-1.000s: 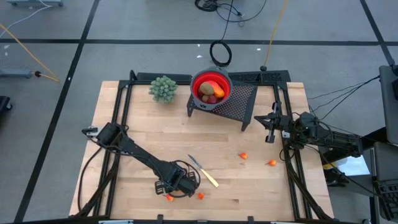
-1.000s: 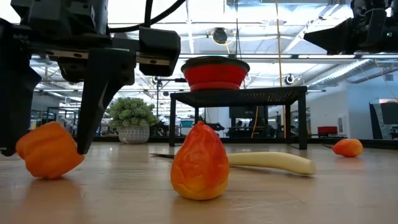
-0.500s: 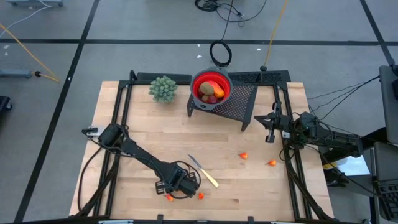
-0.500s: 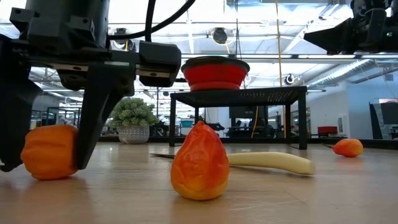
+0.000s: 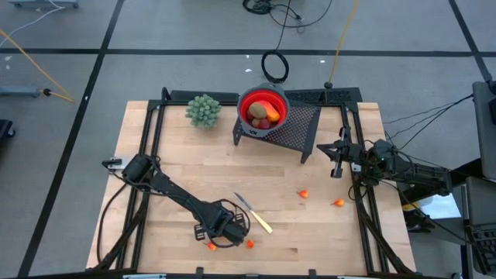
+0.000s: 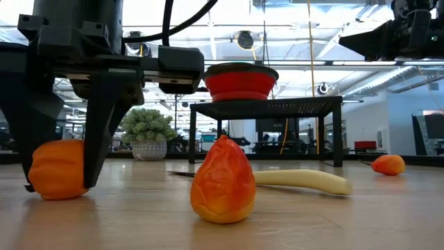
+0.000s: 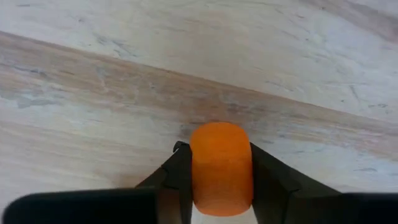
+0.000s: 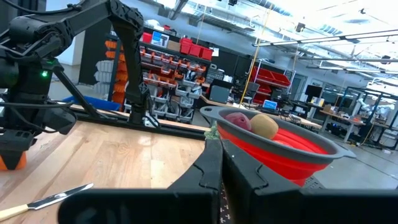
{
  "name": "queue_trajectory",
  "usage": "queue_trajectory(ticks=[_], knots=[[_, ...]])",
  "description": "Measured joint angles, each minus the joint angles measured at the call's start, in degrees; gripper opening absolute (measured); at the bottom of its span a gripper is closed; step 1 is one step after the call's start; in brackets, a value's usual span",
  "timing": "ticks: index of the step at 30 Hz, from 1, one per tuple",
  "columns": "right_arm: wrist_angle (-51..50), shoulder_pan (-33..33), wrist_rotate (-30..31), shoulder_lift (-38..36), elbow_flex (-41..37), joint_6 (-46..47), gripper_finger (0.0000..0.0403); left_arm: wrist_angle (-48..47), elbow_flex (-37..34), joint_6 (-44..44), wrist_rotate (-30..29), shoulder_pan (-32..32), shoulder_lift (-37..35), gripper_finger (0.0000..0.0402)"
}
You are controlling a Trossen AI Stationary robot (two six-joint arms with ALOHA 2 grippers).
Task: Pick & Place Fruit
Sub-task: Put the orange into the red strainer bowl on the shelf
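**Left gripper closes on orange piece**

Since a second ago, the left gripper [image 6: 59,184] at the lower left of the low view has narrowed until both fingers touch the small orange toy fruit piece [image 7: 221,167], which sits on the pale wooden table [image 5: 186,167]. At the right edge, the right gripper [image 5: 336,169] waits with fingers pressed together.

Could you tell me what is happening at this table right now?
The left tool is down at the near edge of the wooden table, its fingers pressed against both sides of a small orange fruit piece that sits on the wood. Another orange piece lies close by, beside a knife, and two more lie farther right. The red bowl on the black stand already holds several fruits. The right tool waits, shut, by that stand.
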Motion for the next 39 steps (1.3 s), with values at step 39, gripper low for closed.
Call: queue_trajectory(ticks=[39], knots=[[0.0,0.0,0.0,0.0,0.0,0.0,0.0000,51.6,0.2,101.7,-56.6,0.3,-20.8,0.0115]])
